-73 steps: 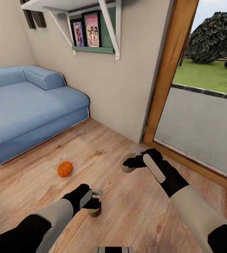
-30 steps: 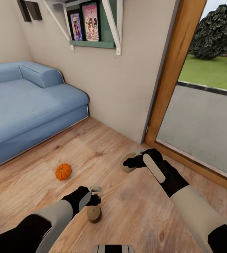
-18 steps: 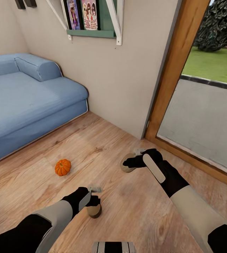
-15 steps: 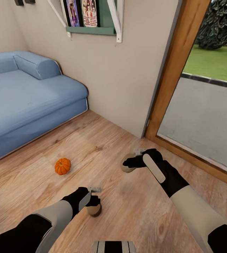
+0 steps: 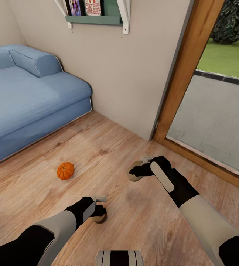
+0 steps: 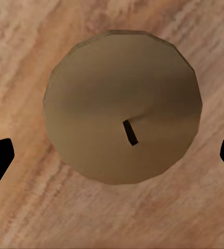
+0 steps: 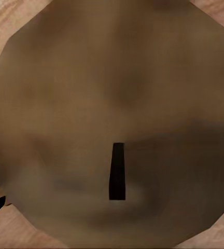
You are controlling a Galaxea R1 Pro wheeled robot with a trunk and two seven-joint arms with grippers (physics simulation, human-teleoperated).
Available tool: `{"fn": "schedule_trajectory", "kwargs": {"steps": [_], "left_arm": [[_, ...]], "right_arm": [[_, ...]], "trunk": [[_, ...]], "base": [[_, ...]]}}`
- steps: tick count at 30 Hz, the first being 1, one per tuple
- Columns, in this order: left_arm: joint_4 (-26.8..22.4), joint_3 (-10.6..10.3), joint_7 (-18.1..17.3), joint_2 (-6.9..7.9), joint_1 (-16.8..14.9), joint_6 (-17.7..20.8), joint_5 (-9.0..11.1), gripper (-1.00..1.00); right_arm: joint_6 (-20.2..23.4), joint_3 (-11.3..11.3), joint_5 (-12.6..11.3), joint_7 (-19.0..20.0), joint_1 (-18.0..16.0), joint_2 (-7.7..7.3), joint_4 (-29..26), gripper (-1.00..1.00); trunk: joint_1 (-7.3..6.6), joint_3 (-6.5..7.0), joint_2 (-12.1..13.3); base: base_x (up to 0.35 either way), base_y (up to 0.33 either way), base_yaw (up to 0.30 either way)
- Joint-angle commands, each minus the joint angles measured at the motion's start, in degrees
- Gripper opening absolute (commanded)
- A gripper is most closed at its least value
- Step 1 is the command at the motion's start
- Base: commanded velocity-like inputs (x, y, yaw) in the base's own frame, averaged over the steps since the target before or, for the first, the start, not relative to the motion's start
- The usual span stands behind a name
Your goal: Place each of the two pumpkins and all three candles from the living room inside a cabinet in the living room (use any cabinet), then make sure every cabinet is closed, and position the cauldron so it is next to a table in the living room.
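Left wrist view: our left claw [image 6: 112,155] is straddling a candle [image 6: 122,111], wide open; closing off-centre risks toppling it.

Matt waxy candle [image 6: 121,113] (woodgrain floor [image 5: 108,147] beneath).

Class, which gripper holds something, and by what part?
The right gripper seems to clasp a candle by its sides; the left gripper stands open over another candle.
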Motion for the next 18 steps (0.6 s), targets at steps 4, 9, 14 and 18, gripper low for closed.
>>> {"fn": "schedule_trajectory", "kwargs": {"steps": [4,9,14,18], "left_arm": [[-0.1,-0.4,0.4,0.00,0.0,0.3,0.6,1.00],[-0.1,-0.4,0.4,0.00,0.0,0.3,0.6,1.00],[-0.1,0.1,0.4,0.00,0.0,0.3,0.6,1.00],[-0.2,0.4,0.4,0.00,0.0,0.3,0.6,1.00]], "right_arm": [[0.1,0.2,-0.6,-0.6,-0.1,-0.06,-0.1,-1.00],[0.0,0.2,-0.6,-0.6,-0.1,-0.06,-0.1,-1.00],[0.0,0.2,-0.6,-0.6,-0.1,-0.06,-0.1,-1.00],[0.0,0.2,-0.6,-0.6,-0.1,-0.06,-0.1,-1.00]], "trunk": [[0.09,-0.93,-0.1],[0.21,-2.04,-0.1],[0.34,-3.15,-0.2],[0.34,-3.15,-0.2]], "base": [[0.000,0.000,0.000],[0.000,0.000,0.000],[0.000,0.000,0.000],[0.000,0.000,0.000]]}}
